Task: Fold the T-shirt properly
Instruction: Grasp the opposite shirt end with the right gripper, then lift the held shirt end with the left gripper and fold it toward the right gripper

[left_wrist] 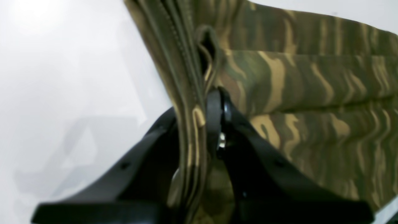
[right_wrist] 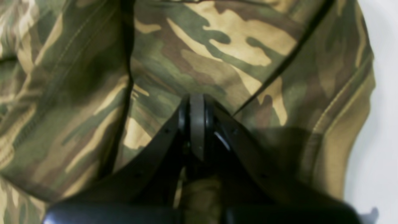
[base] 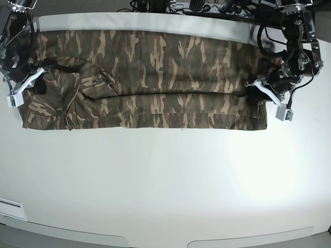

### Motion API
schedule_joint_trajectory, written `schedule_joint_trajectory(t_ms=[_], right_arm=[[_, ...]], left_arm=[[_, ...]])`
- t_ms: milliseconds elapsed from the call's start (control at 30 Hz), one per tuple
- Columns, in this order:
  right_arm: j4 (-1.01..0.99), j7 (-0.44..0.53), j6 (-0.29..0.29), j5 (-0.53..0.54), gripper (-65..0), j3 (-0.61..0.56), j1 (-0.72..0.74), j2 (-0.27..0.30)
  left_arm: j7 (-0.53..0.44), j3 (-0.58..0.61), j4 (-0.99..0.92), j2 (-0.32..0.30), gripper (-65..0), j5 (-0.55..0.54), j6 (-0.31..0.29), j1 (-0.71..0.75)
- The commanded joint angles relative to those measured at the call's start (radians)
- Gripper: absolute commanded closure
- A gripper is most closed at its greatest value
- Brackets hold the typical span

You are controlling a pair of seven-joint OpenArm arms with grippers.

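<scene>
Our left hand (left_wrist: 199, 124) is nearly closed on a bunch of stacked hems at one end of the shirt (left_wrist: 311, 102); in the left wrist view several layers of camouflage cloth run up between the black fingers (left_wrist: 214, 112), so we take this as a firm pinch on the cloth. Our right hand (right_wrist: 196, 115) is fully closed, its pads pressed together right against the fabric. Some cloth shows low between its fingers, but whether it has really caught a fold we cannot tell from the right wrist view.

Outward from the hands, the shirt lies across the far half of the white table (base: 165, 181) as a long, low band, already doubled lengthwise, with a crease running along its middle. In the base view our left hand sits at the band's right end and our right hand at its left end, where the cloth is more rumpled, with a few loose folds and a dark gap.

We judge the step in hand to be gripping both ends for the next fold, with the lengthwise folding done and the crosswise fold not yet made. The next move calls for a check that the right hand holds all the layers, then an even lift of both ends, so the band stays taut and the rumpled end does not drag or open as one end is carried over the other.
</scene>
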Motion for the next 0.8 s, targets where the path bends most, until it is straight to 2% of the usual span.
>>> schedule_joint_trajectory(t_ms=[0,167,233,600,767], right_arm=[[-0.012,-0.005,0.0,-0.01,0.0,-0.005,0.005,0.013],[-0.057,-0.015,-0.001,-0.006,0.0,-0.009,0.004,0.011],[-0.057,-0.017,-0.001,-0.007,0.0,-0.009,0.004,0.011],[-0.057,-0.017,-0.013,-0.003,0.0,-0.009,0.005,0.011],[-0.057,-0.017,-0.012,-0.003,0.0,-0.009,0.005,0.011]], left_arm=[[-0.016,-0.007,0.015,-0.014,0.0,-0.03,-0.008,-0.012],[-0.014,-0.007,0.015,-0.016,0.0,-0.077,-0.028,-0.018],[-0.009,-0.007,0.019,-0.028,0.0,-0.145,-0.05,-0.017],[0.126,-0.008,0.109,-0.034,0.0,-0.619,-0.325,-0.017],[0.166,-0.004,0.142,0.011,0.0,-0.723,-0.401,-0.017]])
